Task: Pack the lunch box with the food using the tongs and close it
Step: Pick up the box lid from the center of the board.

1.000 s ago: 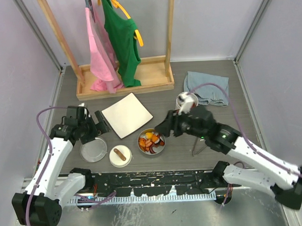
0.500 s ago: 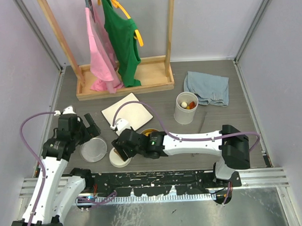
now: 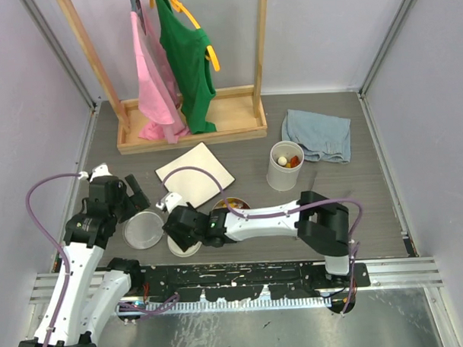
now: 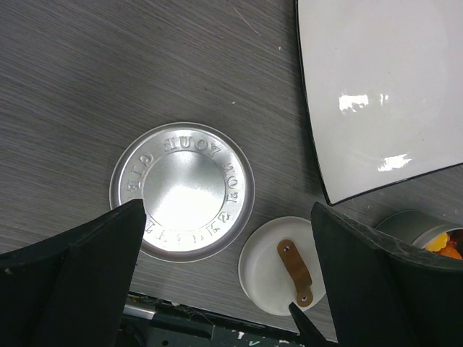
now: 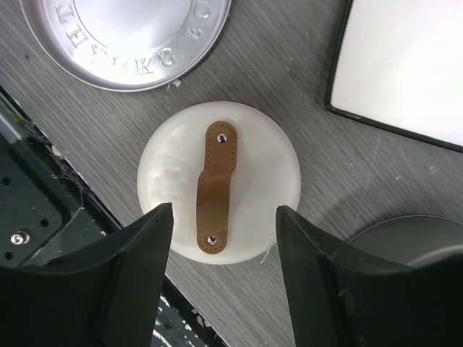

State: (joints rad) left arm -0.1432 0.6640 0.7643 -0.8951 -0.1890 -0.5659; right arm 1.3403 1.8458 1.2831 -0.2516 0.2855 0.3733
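Note:
The lunch box lies in parts. A flat steel disc lid [image 3: 144, 230] [image 4: 182, 189] [image 5: 123, 40] lies at the left. A steel tin [image 3: 234, 204] [image 4: 423, 225] holding orange and red food [image 4: 447, 242] is half hidden under my right arm. A tall cup [image 3: 284, 165] holds a few pieces. A white round lid with a brown strap [image 5: 217, 189] [image 4: 278, 264] lies by the disc. My right gripper [image 3: 180, 227] [image 5: 223, 210] hovers open over it. My left gripper [image 3: 132, 194] [image 4: 228, 206] is open wide above the disc. A thin silver bit near the cup may be the tongs [image 3: 310, 180].
A white square plate [image 3: 195, 175] [image 5: 405, 65] sits just behind the lids. A blue cloth [image 3: 316, 135] lies at the back right. A wooden rack [image 3: 191, 118] with pink and green clothes stands at the back. The black rail [image 3: 235, 276] borders the near edge.
My right arm has swung from the right side across to the left, and its gripper is now over the white lid. The left arm has drawn back slightly to the left.

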